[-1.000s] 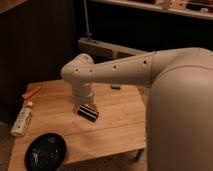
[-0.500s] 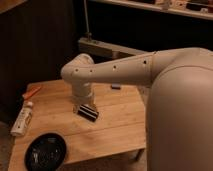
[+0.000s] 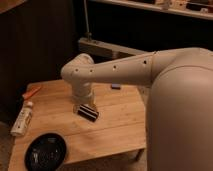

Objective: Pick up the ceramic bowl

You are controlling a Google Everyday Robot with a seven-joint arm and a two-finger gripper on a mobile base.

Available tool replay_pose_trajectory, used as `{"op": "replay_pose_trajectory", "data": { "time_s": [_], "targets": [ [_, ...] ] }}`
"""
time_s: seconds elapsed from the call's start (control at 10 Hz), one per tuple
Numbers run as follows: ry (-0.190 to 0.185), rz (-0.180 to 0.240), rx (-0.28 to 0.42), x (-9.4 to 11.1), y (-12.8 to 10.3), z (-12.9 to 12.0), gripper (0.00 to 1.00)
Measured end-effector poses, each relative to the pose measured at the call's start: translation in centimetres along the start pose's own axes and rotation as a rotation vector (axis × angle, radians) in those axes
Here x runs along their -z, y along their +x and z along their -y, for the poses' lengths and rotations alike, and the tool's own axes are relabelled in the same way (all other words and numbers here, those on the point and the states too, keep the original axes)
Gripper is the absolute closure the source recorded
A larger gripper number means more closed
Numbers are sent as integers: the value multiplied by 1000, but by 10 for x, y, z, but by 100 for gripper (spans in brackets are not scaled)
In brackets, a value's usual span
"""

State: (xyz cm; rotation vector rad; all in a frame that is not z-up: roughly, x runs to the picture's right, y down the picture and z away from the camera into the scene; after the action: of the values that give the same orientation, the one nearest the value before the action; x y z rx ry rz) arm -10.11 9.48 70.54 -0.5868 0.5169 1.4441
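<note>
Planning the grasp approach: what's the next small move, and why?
Probably shift the gripper toward the near left corner of the table, as the camera sees it, until it is above the bowl. The gripper hangs low over mid-table, apart from the bowl, which lies untouched near that corner.
</note>
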Motion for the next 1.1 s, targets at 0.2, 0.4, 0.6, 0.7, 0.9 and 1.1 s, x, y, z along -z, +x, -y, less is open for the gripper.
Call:
{"op": "replay_pose_trajectory", "data": {
  "time_s": [0.2,0.4,0.6,0.7,0.9,1.1],
  "targets": [
    [-84,25,31,1,0,-7,35],
    [-297,43,81,0,6,-18,35],
    [-379,32,132,-6,14,-33,35],
    [-392,17,156,-14,17,-42,35],
    [-429,-21,212,-41,22,-59,35],
    [-517,-75,309,-71,34,-78,35]
  ]
}}
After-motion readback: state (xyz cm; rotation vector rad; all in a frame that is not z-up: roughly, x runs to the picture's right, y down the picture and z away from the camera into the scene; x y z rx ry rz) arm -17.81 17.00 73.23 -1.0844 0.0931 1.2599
